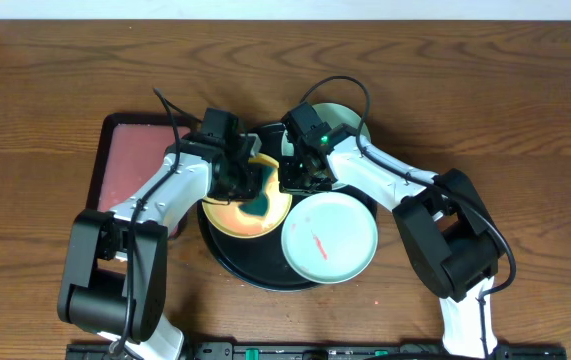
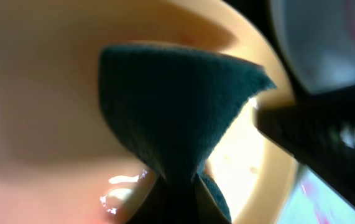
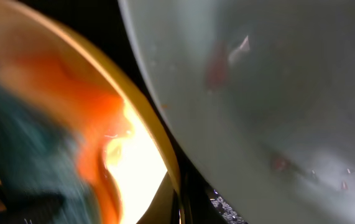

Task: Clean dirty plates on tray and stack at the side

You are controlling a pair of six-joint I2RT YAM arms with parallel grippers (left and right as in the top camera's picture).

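Note:
A yellow plate (image 1: 233,212) lies on the left of the black round tray (image 1: 250,272). My left gripper (image 1: 252,188) is shut on a dark teal cloth (image 1: 259,206) and presses it onto this plate. The left wrist view shows the cloth (image 2: 177,93) pinched between the fingers over the yellow plate (image 2: 40,93). My right gripper (image 1: 295,180) is shut on the yellow plate's right rim (image 3: 168,165). A mint plate (image 1: 330,238) with a red smear lies on the tray's right. A second mint plate (image 1: 343,122) lies behind, partly under the right arm, and fills much of the right wrist view.
A red rectangular tray (image 1: 125,160) lies at the left, beside the black tray. Both arms cross over the black tray's back half. Bare wooden table surrounds the trays.

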